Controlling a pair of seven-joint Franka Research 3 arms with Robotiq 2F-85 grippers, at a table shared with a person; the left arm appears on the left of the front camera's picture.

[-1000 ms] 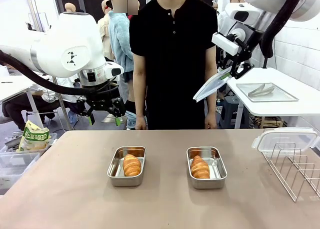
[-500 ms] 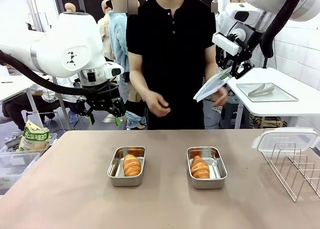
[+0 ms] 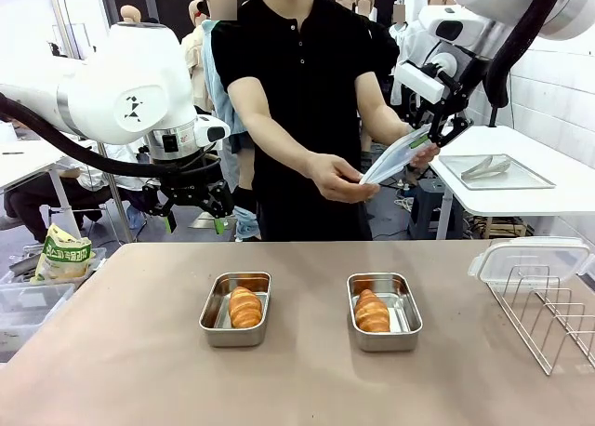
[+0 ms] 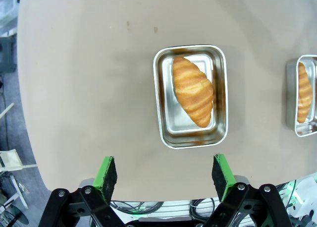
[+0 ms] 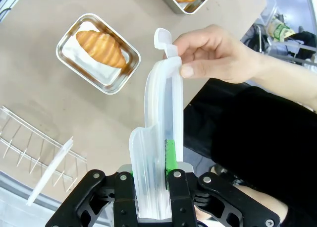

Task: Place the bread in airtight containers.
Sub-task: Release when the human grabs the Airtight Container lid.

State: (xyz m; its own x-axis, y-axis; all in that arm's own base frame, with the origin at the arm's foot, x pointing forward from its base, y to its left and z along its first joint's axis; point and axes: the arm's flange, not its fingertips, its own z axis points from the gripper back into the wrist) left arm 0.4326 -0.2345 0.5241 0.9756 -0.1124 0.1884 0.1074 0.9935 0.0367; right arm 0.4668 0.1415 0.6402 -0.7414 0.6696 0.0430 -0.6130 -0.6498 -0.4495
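1. Front view puts the bread in place: the left croissant (image 3: 245, 307) lies in the left container (image 3: 212, 307) and the right croissant (image 3: 372, 312) in the right container (image 3: 410, 312). These 2 tubs sit uncovered mid-surface (image 3: 130, 352), well apart.
2. The right hand (image 3: 426, 138) hangs raised at the far right, jaws narrow and clamped on one end of a clear lid (image 3: 392, 158) that slants down toward the person.
3. The person's hand (image 3: 339, 178) meets the lid's lower end. The person's other hand (image 3: 420, 153) is just beside the clamp; I cannot tell whether it touches the lid.
4. Right wrist view shows the right hand (image 5: 148, 180) gripping the lid (image 5: 161, 133) edge-on, while the person's hand (image 5: 218, 53) pinches the tab end.
5. The step looks like a handover of the lid. It goes well if the arm is held steady and the clamp stays firm until the person's pinch clearly carries the lid.
6. The jaws should then part straight, with no twist or pull, because the plastic looks thin and may flex.
7. Once free, retreating up and away from the person's arm is safer than crossing the 2 open tubs.
8. The left hand (image 3: 193, 223) hovers over the far left, jaws wide and empty. Left wrist view looks down between its pads on the left croissant (image 4: 192, 90), lying diagonally in the left container (image 4: 159, 98).
9. A second lid (image 3: 530, 256) rests by the wire rack (image 3: 548, 324) at the right.
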